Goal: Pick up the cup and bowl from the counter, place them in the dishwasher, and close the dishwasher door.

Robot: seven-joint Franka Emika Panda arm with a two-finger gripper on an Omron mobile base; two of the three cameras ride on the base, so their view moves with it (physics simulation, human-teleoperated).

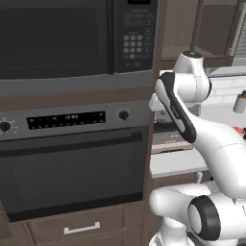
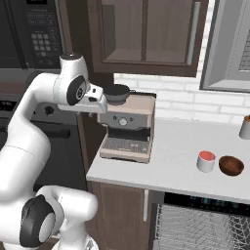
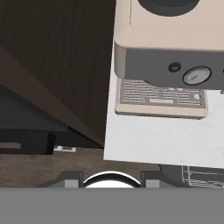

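Landmark: the beige espresso machine (image 2: 128, 128) at the left end of the table (image 2: 180, 171). The cup (image 2: 206, 161), small, pale whitish-pink with a red inside, stands upright on the table well right of the machine. The bowl (image 2: 231, 165), shallow, round, dark reddish-brown, sits just beside the cup on its far side from the machine; touching or apart, cannot tell. Dishwasher (image 2: 205, 225) lies below them, pale wire rack showing. Arm raised left of the machine; whether the jaws are wide or narrow, cannot tell.
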